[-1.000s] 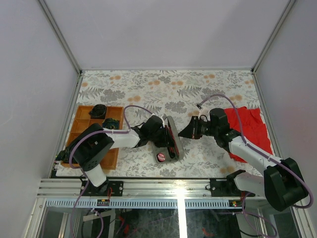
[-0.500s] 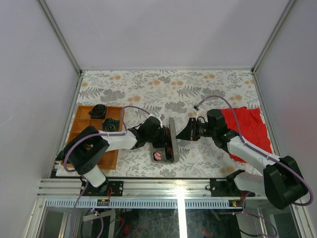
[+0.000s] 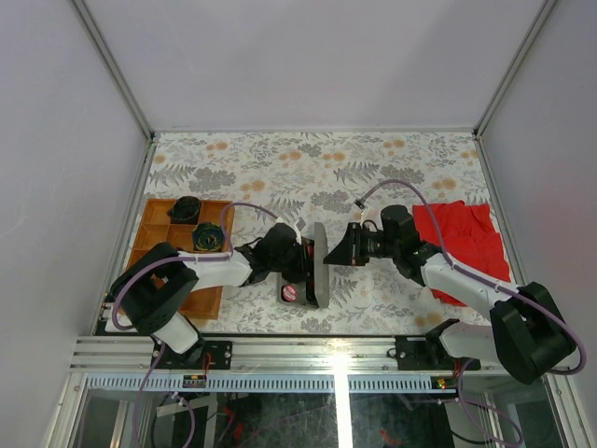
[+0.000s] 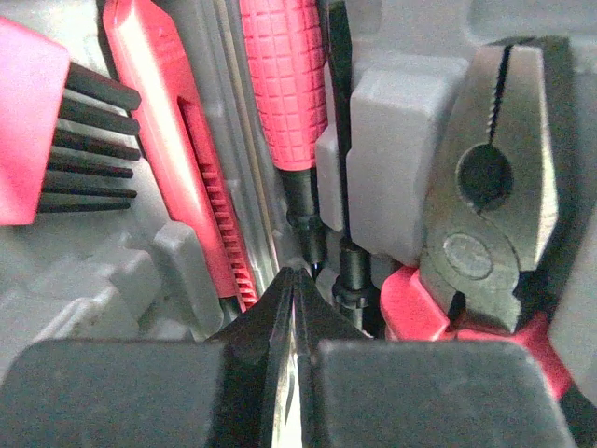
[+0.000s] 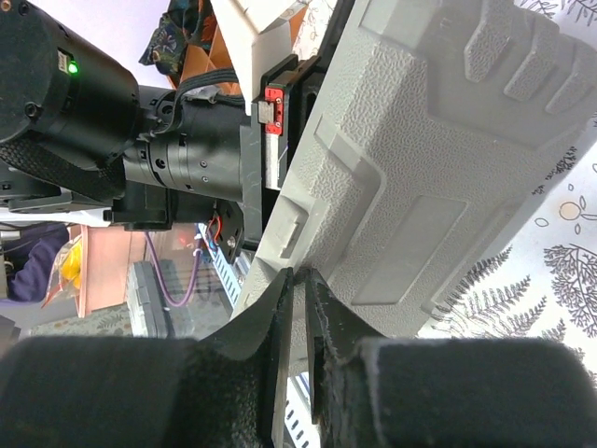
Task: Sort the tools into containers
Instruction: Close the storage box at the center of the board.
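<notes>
The grey case (image 3: 320,264) lies at the middle front, its lid raised on edge over the base. A round pink disc (image 3: 290,293) shows in the base. My left gripper (image 3: 300,259) is shut inside the case. In the left wrist view its tips (image 4: 296,275) sit at the black shaft of a pink-red screwdriver (image 4: 284,84), between a ridged red tool (image 4: 168,149) and grey metal pliers (image 4: 494,215). My right gripper (image 3: 328,254) is shut to a slit. Its tips (image 5: 298,275) press the lid's outer face (image 5: 420,168). The wooden tray (image 3: 154,224) stands at the left.
Two dark round objects (image 3: 186,207) (image 3: 209,236) sit in the tray's compartments. A red cloth (image 3: 466,233) lies at the right, under the right arm. A pink holder with black bits (image 4: 84,140) rests in the case's left recess. The two arms meet at the case.
My right gripper has moved left and come against the lid. The lid is still standing on edge. The left gripper and case shifted slightly left.
</notes>
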You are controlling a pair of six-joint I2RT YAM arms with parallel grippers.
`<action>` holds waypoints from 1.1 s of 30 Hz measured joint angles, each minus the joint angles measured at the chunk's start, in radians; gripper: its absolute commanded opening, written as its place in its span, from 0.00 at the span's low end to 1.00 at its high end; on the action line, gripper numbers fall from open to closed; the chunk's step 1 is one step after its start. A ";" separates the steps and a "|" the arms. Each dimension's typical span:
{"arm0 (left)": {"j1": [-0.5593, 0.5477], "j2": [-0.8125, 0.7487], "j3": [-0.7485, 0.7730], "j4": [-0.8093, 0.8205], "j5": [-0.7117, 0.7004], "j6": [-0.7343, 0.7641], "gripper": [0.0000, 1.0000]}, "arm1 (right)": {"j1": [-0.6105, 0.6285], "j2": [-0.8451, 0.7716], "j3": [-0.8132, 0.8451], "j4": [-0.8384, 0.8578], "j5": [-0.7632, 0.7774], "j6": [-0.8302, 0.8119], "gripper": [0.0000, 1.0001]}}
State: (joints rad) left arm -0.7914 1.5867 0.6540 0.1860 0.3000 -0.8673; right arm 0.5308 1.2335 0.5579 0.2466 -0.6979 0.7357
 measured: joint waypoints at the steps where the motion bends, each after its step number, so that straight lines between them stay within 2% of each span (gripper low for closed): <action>1: 0.000 0.000 -0.003 0.003 0.000 0.000 0.00 | 0.003 0.004 0.000 0.007 0.000 0.006 0.16; 10: 0.000 -0.016 -0.045 0.052 0.008 -0.003 0.00 | 0.027 0.068 0.000 0.107 -0.005 0.070 0.17; 16: 0.001 -0.043 -0.069 0.050 0.006 -0.003 0.00 | 0.040 0.138 0.009 0.116 -0.004 0.087 0.18; 21: 0.003 -0.058 -0.078 0.047 0.005 -0.003 0.00 | 0.045 0.148 0.037 0.118 0.001 0.083 0.24; 33: 0.016 -0.128 -0.108 0.041 -0.001 -0.002 0.01 | 0.051 0.099 0.076 -0.069 0.185 -0.023 0.28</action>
State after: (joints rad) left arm -0.7757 1.4590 0.5457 0.2268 0.2989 -0.8688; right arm 0.5816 1.3323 0.6342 0.1780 -0.5125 0.7128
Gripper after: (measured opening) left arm 0.000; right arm 0.277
